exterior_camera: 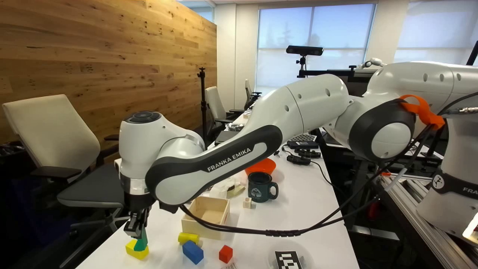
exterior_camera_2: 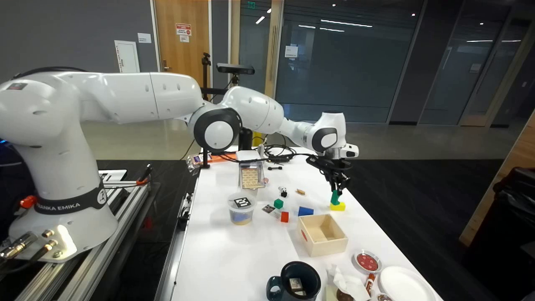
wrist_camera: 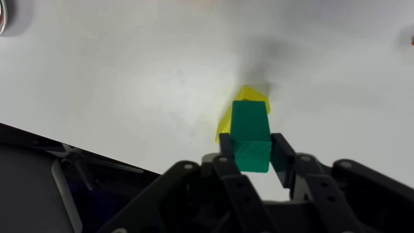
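- Fingers: clamped on the green block, one against each side, as the wrist view shows.
- Green block: held at the yellow block, near the long edge of the bench farthest from the arm's base.
- Progress, as judged: grasp secured and green block located at the yellow block; letting go not yet done.
- Contact: unconfirmed. No view settles whether the green block's lower end rests on the yellow block or stops just short of it.
- Yellow block: lies on the bench, partly covered by the green block in the wrist view; its full outline is not available there.
- Farther in from that long edge: blue block, then red block, both resting on the bench and apart from each other.
- Yellow cylinder: beside the blue block, made out in an exterior view only; touching or apart, cannot be determined.
- Wooden box: near the yellow cylinder; a cable partly masks its wall in an exterior view.
- Cut off: a metallic rim and an orange-red fragment at the wrist view's margins; neither identified.
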Tool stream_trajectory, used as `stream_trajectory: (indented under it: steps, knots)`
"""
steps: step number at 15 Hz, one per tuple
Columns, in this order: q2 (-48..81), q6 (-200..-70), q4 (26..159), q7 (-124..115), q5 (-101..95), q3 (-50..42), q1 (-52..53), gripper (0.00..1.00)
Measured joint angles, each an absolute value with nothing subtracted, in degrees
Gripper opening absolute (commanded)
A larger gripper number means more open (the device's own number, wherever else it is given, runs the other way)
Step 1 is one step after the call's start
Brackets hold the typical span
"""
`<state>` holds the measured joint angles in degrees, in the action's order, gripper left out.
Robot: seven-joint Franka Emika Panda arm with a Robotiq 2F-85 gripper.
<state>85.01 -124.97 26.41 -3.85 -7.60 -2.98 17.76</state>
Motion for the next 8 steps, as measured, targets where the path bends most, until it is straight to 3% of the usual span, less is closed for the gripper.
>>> stream_trajectory:
  steps: [3,5,6,8]
  knots:
    - [85.0,-125.0,26.4,-3.8,-7.6,-3.0,17.9,0.09]
    - [85.0,-125.0,26.4,-3.8,-7.6,-3.0,18.0,0.6]
    - [85.0,-124.9,26.4,-3.8,-7.6,-3.0,18.0,0.6]
    - [85.0,-124.6,26.4,-3.8,-7.6,-2.9,18.0,0.71]
